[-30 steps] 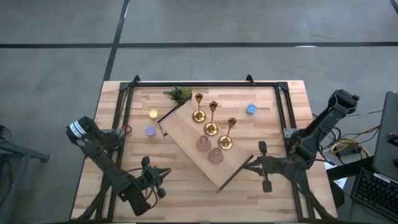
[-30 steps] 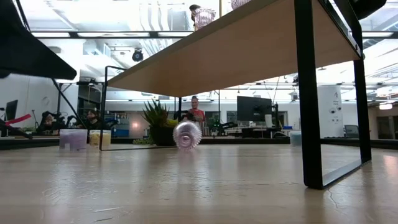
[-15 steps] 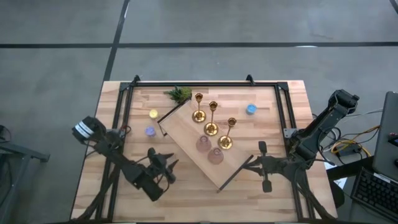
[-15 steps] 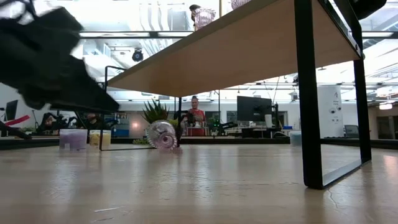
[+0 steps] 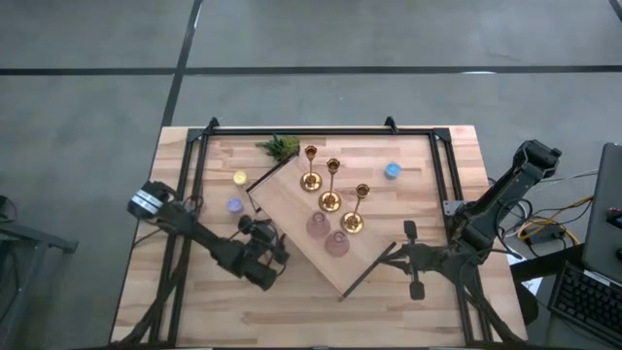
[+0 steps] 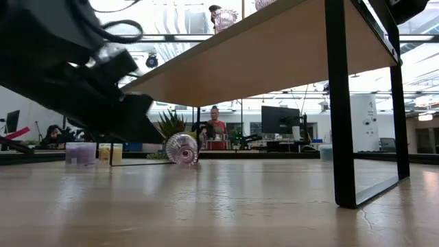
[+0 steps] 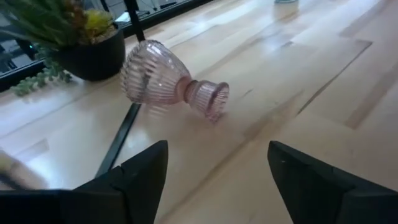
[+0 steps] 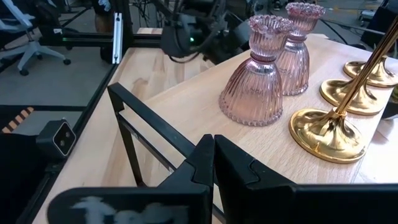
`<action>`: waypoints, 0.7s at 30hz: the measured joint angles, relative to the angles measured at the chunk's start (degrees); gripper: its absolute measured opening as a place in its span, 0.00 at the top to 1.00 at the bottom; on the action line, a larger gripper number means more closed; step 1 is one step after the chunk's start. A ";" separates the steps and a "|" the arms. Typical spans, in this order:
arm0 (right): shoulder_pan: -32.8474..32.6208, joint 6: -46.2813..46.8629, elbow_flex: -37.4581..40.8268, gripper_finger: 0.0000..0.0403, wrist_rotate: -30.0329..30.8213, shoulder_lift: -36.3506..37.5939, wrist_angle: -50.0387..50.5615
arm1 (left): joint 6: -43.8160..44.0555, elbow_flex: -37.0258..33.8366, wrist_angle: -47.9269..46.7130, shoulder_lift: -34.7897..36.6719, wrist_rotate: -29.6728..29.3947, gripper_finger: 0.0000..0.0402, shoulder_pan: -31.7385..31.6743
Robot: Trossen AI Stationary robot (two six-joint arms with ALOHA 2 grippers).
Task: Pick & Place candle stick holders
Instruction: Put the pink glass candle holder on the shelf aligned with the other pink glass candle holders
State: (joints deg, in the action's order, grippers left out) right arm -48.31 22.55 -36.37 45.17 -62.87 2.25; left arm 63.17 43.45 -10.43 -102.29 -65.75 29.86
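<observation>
A raised wooden shelf (image 5: 321, 233) on black legs sits askew in the middle of the table (image 5: 428, 301), and everything else is placed from it. On its top stand three gold candlesticks (image 5: 331, 185) in a loose row, upright, their round bases close together but apart. Just beside them on the same top, toward the shelf's front edge, stand two pink glass cups (image 5: 327, 234), upright and nearly touching each other; in the right wrist view they show as ribbed cups (image 8: 258, 74) with frilled rims, next to a gold base (image 8: 324, 134).

The third cup (image 7: 168, 78) is not on the shelf. It lies on its side on the table under the shelf's left part, near one of the black legs, with its wide ribbed bowl toward the plant pot (image 7: 90, 53) and its narrow mouth pointing away. In the low view it shows as a round ribbed shape (image 6: 182, 148) lying under the shelf.

The left gripper (image 7: 214, 180) is low over the table just left of the shelf's front edge, aimed at the fallen cup, with its jaws spread wide and nothing between them; the cup lies free, ahead of the fingers (image 7: 140, 177) and apart from them.

The right gripper (image 5: 400, 255) rests by the shelf's right corner, jaws closed together and empty.

Left of the shelf lie a yellow disc (image 5: 239, 178) and a purple disc (image 5: 234, 205); a blue disc (image 5: 392, 171) lies to its right, and a green sprig (image 5: 280, 147) lies behind it.
</observation>
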 joint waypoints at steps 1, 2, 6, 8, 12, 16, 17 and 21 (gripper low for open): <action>0.00 0.00 0.01 0.98 0.00 0.00 -0.02 | -1.67 0.16 1.57 -0.65 0.21 0.31 -0.64; 0.00 0.00 0.04 0.98 0.01 0.00 -0.02 | -3.76 0.34 3.04 -1.32 0.30 0.31 -1.24; 0.00 0.00 0.07 0.98 0.02 -0.02 -0.04 | -11.12 1.30 9.09 -4.53 -0.90 0.31 -3.28; 0.00 -0.02 0.07 0.98 0.02 -0.02 -0.03 | -12.65 1.89 11.50 -6.31 -2.46 0.31 -4.13; -0.04 0.00 0.07 0.98 0.00 -0.02 -0.03 | -13.36 3.27 13.23 -9.90 -6.00 0.31 -5.20; -0.04 -0.01 0.07 0.98 0.00 -0.02 0.05 | -13.23 5.36 13.56 -13.13 -7.66 0.31 -5.65; -0.04 -0.01 0.07 0.98 0.00 -0.02 0.07 | -13.45 5.95 13.64 -13.62 -7.96 0.31 -5.66; -0.04 0.00 0.16 0.98 0.00 -0.02 0.13 | -14.36 7.47 13.76 -14.76 -8.31 0.31 -5.62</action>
State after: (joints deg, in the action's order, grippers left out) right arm -48.36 22.55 -36.20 45.17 -62.89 2.37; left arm 48.81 50.92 3.33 -117.05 -74.06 24.25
